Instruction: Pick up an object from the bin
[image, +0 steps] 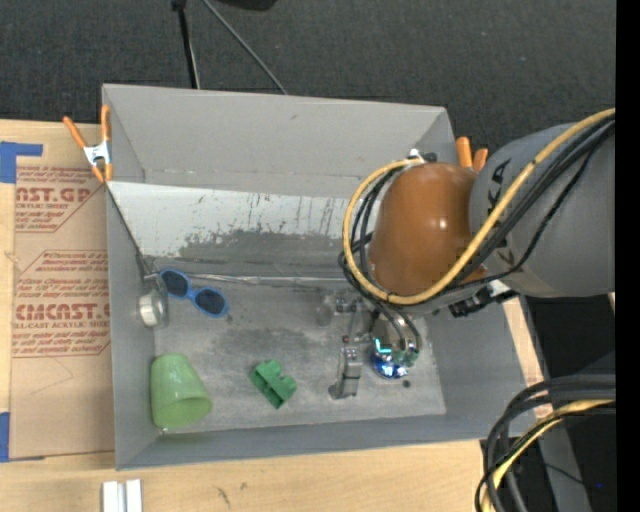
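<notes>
Grey metal bin (280, 140) holds five loose things, well apart. Blue sunglasses (193, 292) and a small silver round piece (152, 310) lie by the left wall. A pale green cup (178, 392) lies on its side in the front-left corner, and a green block (272, 384) sits near the middle of the front edge. The floor's middle and back are bare. The arm (425, 230) crowds the right wall, its jaws low over the front-right floor, right of the block and just beside a small blue thing (388, 366) of unclear kind. Whether the jaws are open, closed or gripping cannot be told.
</notes>
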